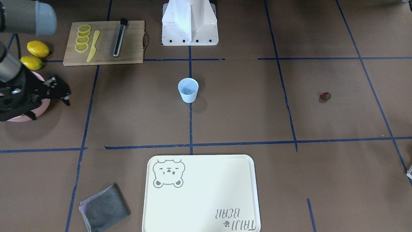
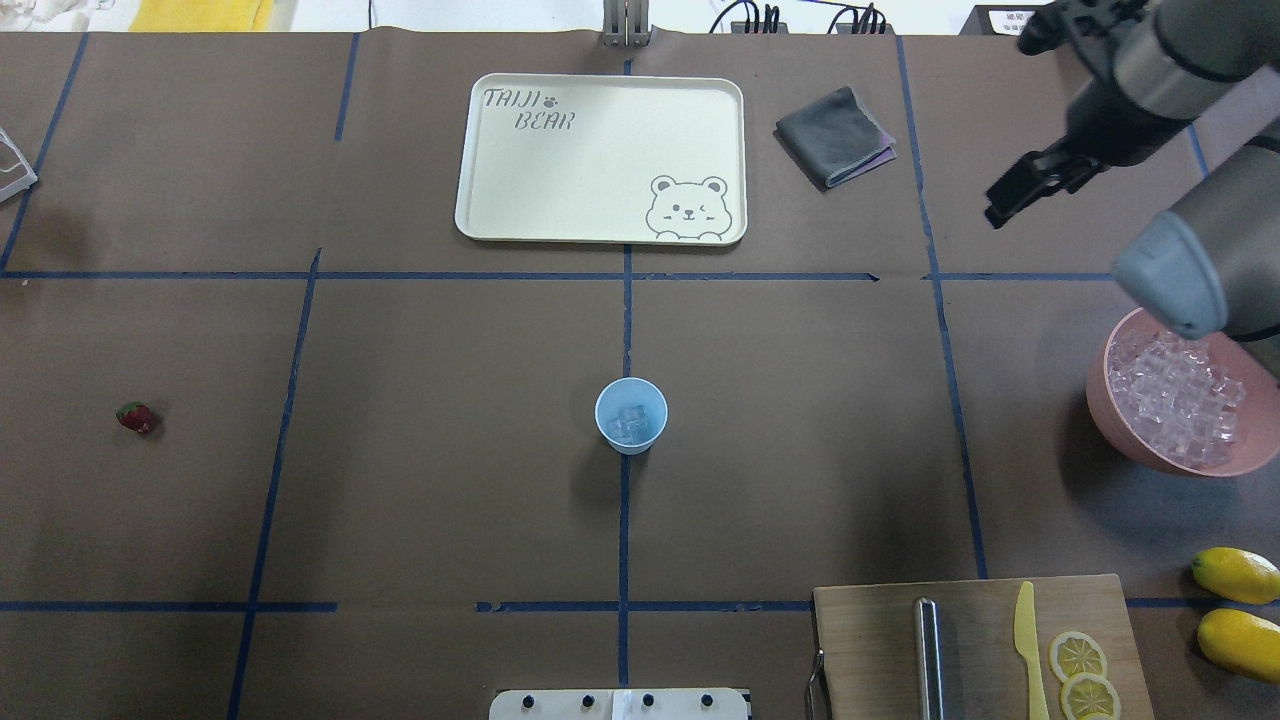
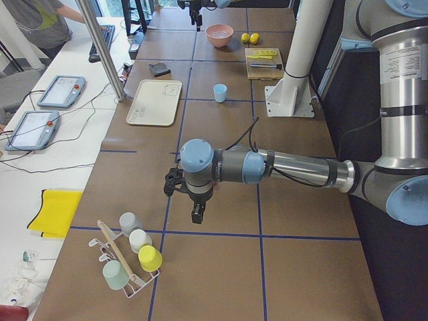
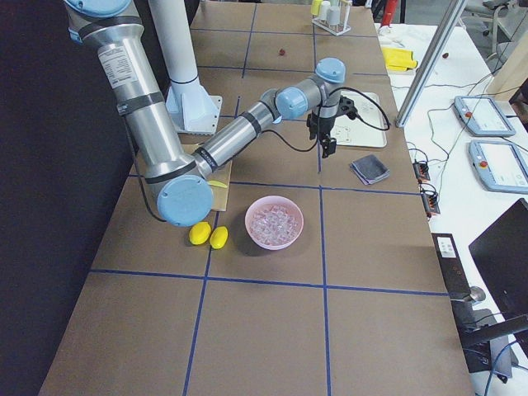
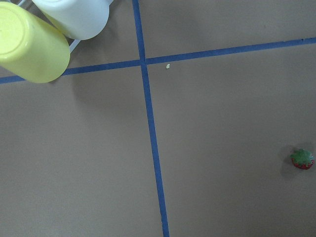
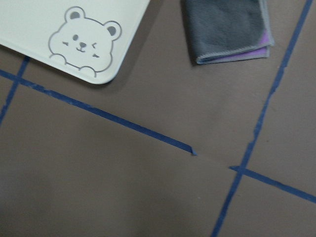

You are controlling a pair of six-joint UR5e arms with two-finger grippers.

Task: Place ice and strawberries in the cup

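Note:
The pale blue cup (image 2: pixel 630 415) stands at the table's middle with a few ice cubes in it; it also shows in the front view (image 1: pixel 188 90). More ice (image 2: pixel 1175 400) fills a pink bowl (image 2: pixel 1110 425) at the right. The strawberry (image 2: pixel 137 417) lies alone at the far left and shows in the left wrist view (image 5: pixel 302 159). My right gripper (image 2: pixel 1010 190) hangs open and empty, high above the table beyond the bowl. My left gripper (image 3: pixel 196 212) hovers over bare table near the strawberry's end. It is open.
A cream bear tray (image 2: pixel 600 180) and a folded grey cloth (image 2: pixel 833 135) lie at the far side. A cutting board (image 2: pixel 870 640) with lemon slices, a yellow knife and a metal rod is near right, with two lemons (image 2: pixel 1235 575) beside it. A cup rack (image 3: pixel 130 257) stands at the left end.

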